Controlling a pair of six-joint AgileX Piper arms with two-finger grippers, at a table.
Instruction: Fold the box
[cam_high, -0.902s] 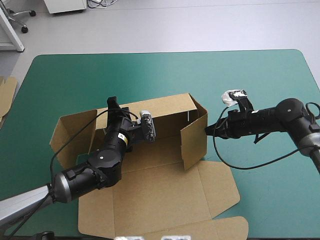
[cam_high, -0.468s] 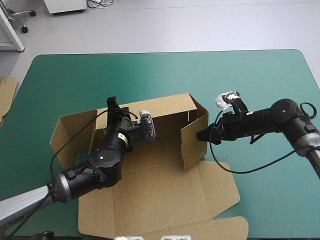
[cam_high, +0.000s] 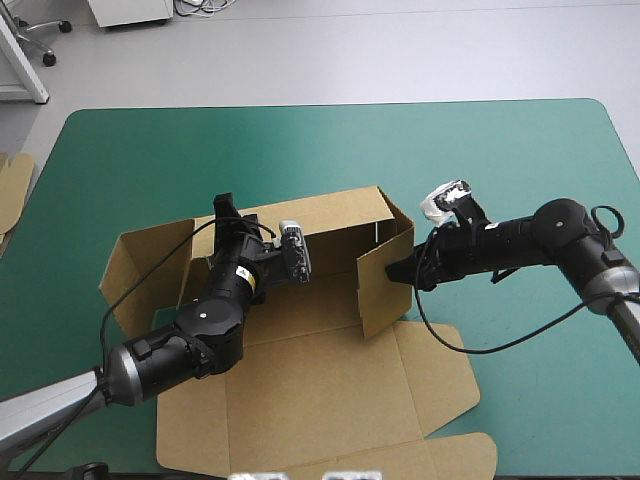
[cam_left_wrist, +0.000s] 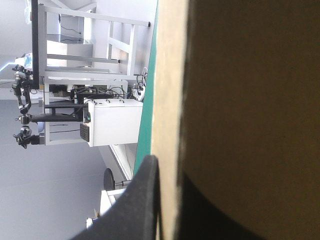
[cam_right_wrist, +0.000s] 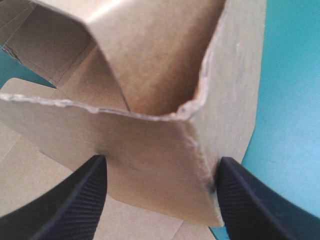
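The table (cam_high: 520, 150) with its teal-green cover took up most of the shot. The brown box (cam_high: 330, 390) sat mid-table, spilling toward 6 o'clock. Its lid lay flat on the near side, with the back wall up at 12 and a side wall up at 3 o'clock. The left gripper (cam_high: 225, 207) was at the back wall's 9 o'clock end, fingers (cam_left_wrist: 142, 200) pinched tight on the board's edge. The right gripper (cam_right_wrist: 162, 161) came in from 3 o'clock, fingers spread wide either side of that side wall's corner. A bit of spare board (cam_high: 12, 185) poked in at the table's 9 o'clock edge.
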